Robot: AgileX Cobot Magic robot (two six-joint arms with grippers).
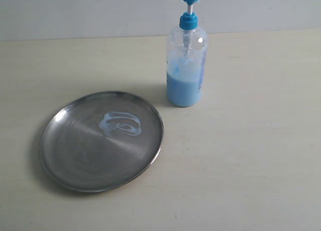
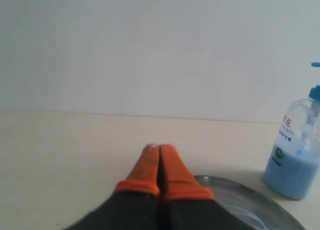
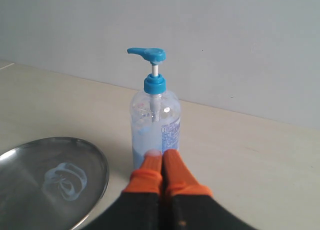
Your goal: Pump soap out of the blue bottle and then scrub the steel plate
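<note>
The shiny round steel plate [image 1: 83, 153], a pale swirl of soap [image 1: 120, 123] on it, lies near the upright, part-full blue bottle [image 1: 186, 70] on a cream table [image 1: 251, 155] before a plain grey wall [image 1: 75, 10]. The left gripper [image 2: 159, 151] and the right gripper [image 3: 162, 157] are both clenched, empty.

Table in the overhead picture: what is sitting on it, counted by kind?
blue bottle, with pump: 1
steel plate: 1
soap smear, lying on the plate: 1
Total: 3
</note>
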